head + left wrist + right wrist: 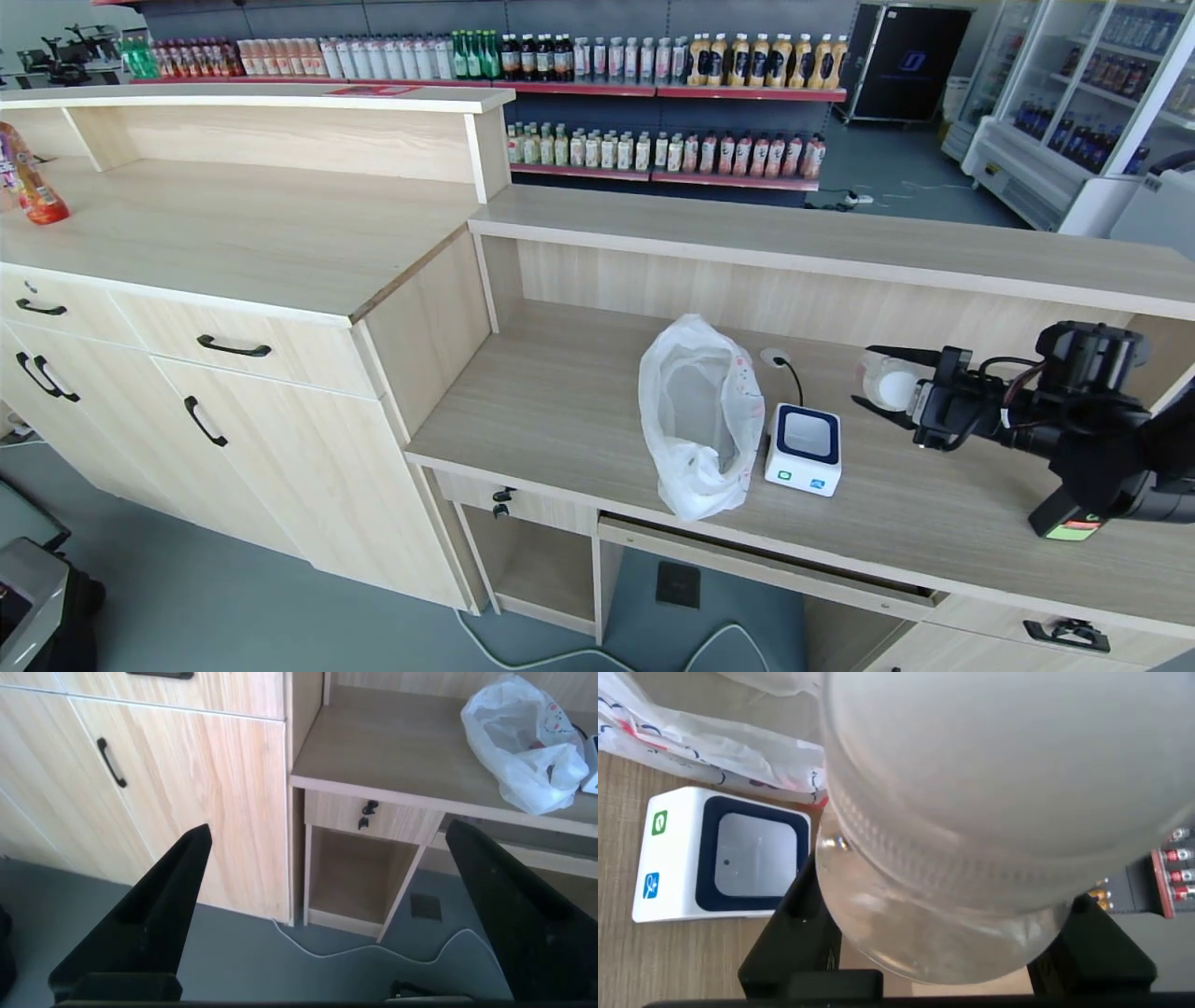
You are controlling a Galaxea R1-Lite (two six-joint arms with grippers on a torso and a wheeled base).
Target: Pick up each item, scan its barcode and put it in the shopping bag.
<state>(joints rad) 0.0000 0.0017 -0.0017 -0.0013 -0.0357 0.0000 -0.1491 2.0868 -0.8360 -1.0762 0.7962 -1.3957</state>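
The right gripper is clamped on a clear plastic container, one finger on each side of it. It holds the container off the counter, to the right of the barcode scanner and slightly farther back. The container is held with a pale round end turned upward. In the right wrist view its wall is transparent with a ribbed band, and what is inside it cannot be made out.

The scanner is a small white box with a dark-framed window facing up. It sits on the lower counter, and a black cable runs from its back to a round port in the counter just behind it.

The shopping bag, thin white plastic with small red print, stands touching the scanner's left side. Its mouth gapes open upward. Pale film shows inside, and I cannot tell whether anything lies at the bottom.

The left gripper has its fingers spread wide and holds nothing. It hangs over the grey floor, well to the left of the scanner and above the level of the lower counter, facing the cupboard doors and the open recess under the counter.

Far to the left of the scanner, on the higher counter, stands an orange-red packaged item. Well behind the scanner, store shelves carry rows of drink bottles.
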